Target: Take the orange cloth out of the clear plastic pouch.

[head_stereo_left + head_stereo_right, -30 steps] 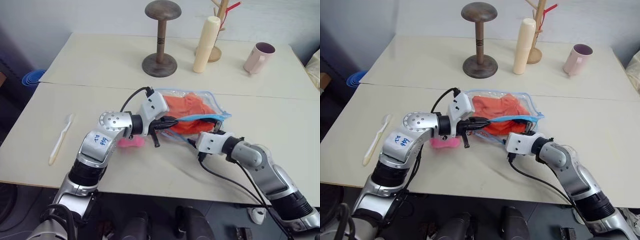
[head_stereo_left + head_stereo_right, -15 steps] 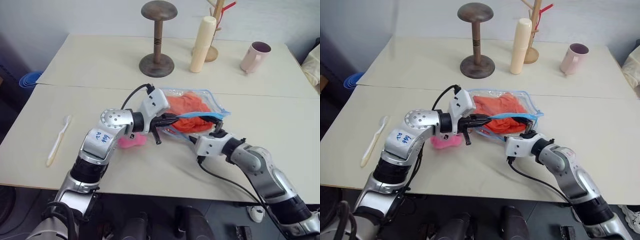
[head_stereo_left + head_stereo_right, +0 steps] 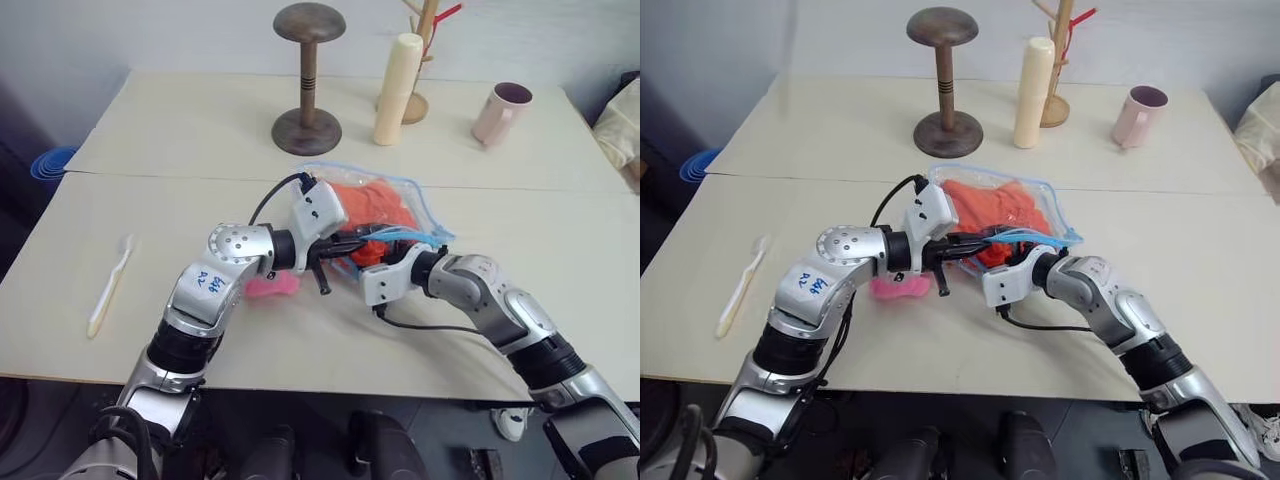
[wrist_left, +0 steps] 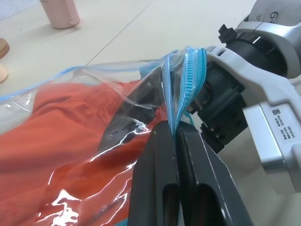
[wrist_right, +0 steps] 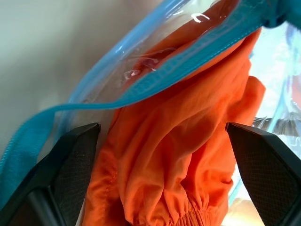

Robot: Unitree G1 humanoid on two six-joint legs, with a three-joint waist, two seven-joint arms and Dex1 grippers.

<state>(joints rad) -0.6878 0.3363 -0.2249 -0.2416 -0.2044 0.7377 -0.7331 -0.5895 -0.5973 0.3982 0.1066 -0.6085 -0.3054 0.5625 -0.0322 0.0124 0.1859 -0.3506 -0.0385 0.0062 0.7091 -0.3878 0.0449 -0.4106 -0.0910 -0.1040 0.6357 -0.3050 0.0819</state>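
The clear plastic pouch (image 3: 428, 218) lies mid-table with the orange cloth (image 3: 387, 203) inside it. My left gripper (image 3: 349, 243) is shut on the pouch's light-blue zipper edge (image 4: 187, 70) and holds the mouth lifted. In the left wrist view that edge is pinched between the two black fingers (image 4: 160, 160). My right gripper (image 3: 373, 256) is open at the pouch mouth, just right of the left one. In the right wrist view its fingers (image 5: 70, 160) stand wide on either side of the bunched orange cloth (image 5: 188, 136), with the blue zipper band running across above.
A pink plush toy (image 3: 270, 287) lies beside the left arm and a white toothbrush (image 3: 108, 285) at the left. At the back stand a wooden hat stand (image 3: 307, 75), a cream cylinder (image 3: 395, 88), a wooden rack (image 3: 425, 50) and a pink mug (image 3: 498, 113).
My right gripper has swung left and forward to the pouch mouth, rolling as it went, still open. The left gripper has kept its hold on the zipper edge while shifting a little to the right.
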